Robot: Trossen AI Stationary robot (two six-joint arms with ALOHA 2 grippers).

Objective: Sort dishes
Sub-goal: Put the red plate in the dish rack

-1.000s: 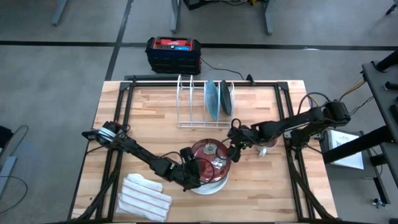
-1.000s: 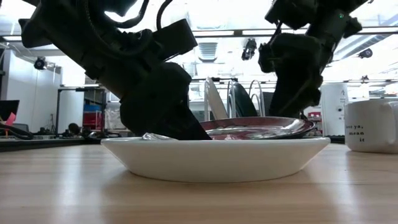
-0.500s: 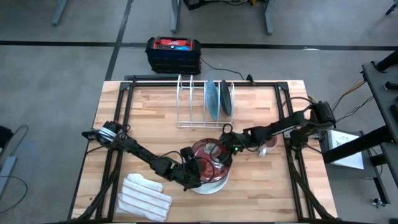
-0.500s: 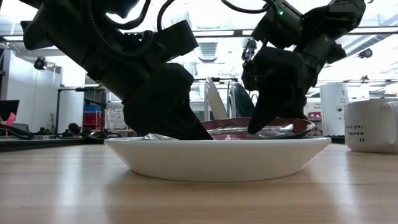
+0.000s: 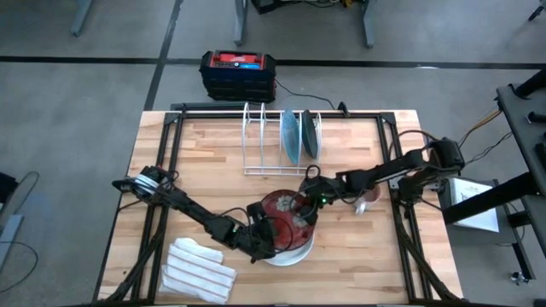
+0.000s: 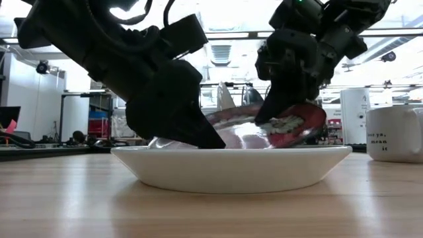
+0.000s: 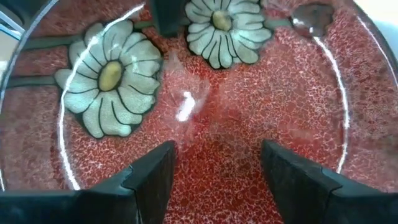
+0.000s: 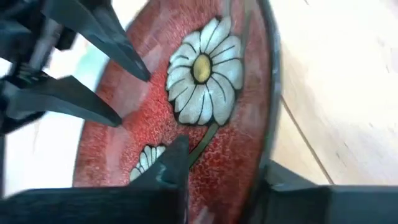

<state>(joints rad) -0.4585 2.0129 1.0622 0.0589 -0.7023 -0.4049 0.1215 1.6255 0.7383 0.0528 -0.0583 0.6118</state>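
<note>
The right hand [image 6: 274,116] grips the far rim of the round red flower-marked glass dish [image 5: 288,213], tilting it off the plain white dish [image 6: 231,168], while the left hand [image 5: 271,239], its fingers apart, presses at the near side.

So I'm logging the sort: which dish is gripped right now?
The red flowered dish: the right gripper pinches its rim, tilting it up off the white dish. The two blue ones stand racked.

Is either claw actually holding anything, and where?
Yes: the right gripper pinches the red plate by its rim, tilting it up. The left gripper is open.
</note>
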